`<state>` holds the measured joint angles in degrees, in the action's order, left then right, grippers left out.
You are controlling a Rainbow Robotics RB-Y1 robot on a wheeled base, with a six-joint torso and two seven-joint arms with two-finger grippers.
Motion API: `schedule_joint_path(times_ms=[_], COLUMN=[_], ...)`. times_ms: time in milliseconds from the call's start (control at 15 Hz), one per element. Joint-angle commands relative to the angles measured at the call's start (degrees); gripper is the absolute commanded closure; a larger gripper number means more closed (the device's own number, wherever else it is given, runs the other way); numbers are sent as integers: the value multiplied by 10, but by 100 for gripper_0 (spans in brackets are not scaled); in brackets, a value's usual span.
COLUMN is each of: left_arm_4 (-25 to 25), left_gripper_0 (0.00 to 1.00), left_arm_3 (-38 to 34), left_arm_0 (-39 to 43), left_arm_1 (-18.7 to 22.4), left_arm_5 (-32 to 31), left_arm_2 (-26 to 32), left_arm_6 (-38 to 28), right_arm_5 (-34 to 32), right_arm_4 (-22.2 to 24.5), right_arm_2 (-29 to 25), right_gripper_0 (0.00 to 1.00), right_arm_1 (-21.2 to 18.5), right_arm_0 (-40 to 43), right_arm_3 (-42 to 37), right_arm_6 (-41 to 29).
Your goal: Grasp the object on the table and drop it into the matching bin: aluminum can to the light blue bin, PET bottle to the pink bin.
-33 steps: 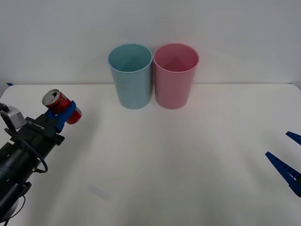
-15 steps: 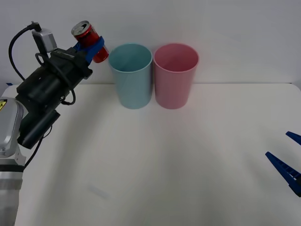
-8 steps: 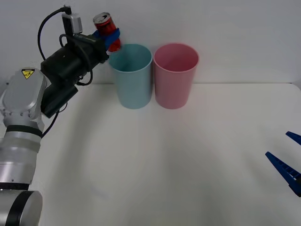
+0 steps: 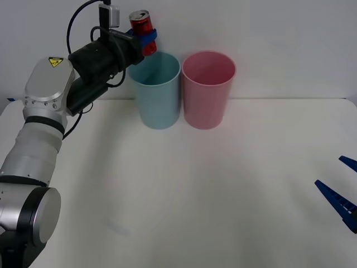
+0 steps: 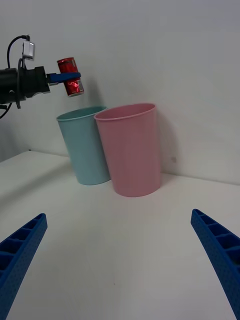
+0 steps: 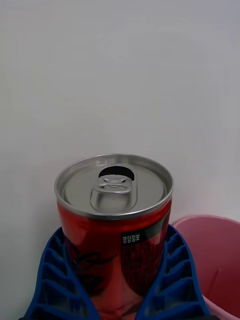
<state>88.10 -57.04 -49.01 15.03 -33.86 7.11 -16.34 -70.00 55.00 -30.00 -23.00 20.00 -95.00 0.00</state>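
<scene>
white table [image 4: 184, 190] lies bare; left gripper [image 4: 146, 38] clamps red can [image 4: 141, 25] above light blue bin [image 4: 156, 92] rim.

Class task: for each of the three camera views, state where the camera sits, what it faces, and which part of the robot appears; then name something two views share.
Front view: above the arms, facing down at the table; left gripper holds the aluminum can over the light blue bin; right gripper is open at the table's right edge.
Right wrist view: faces the pink bin, its own blue fingers open.
Left wrist view: looks over the can top, fingers around it.
Shared: all three show the can and pink bin.
</scene>
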Motion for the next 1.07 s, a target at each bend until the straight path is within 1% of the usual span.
schedule_joint_path(times_ms=[67,133,200,267,467,667,867,1067], left_arm_4=[0,0,-1,-3,-12,-40,-72,-94], left_gripper_0=[95,85,54,0,0,0,0,0], left_arm_3=[0,0,0,0,0,-3,-54,-140], left_arm_0=[0,1,1,1,5,15,58,130], left_arm_1=[0,0,0,0,0,5,12,15], left_arm_5=[0,-1,0,0,-1,-6,-16,-16], left_arm_2=[-2,-2,-1,-2,-1,-2,-1,2], left_arm_6=[3,4,6,9,14,18,19,18], right_arm_5=[0,0,0,0,0,0,0,0], right_arm_4=[0,0,0,0,0,0,0,0], right_arm_2=[0,0,0,0,0,0,0,0], right_gripper_0=[0,0,0,0,0,0,0,0], right_arm_1=[0,0,0,0,0,0,0,0], right_arm_0=[0,0,0,0,0,0,0,0], right_arm_3=[0,0,0,0,0,0,0,0], right_arm_6=[0,0,0,0,0,0,0,0])
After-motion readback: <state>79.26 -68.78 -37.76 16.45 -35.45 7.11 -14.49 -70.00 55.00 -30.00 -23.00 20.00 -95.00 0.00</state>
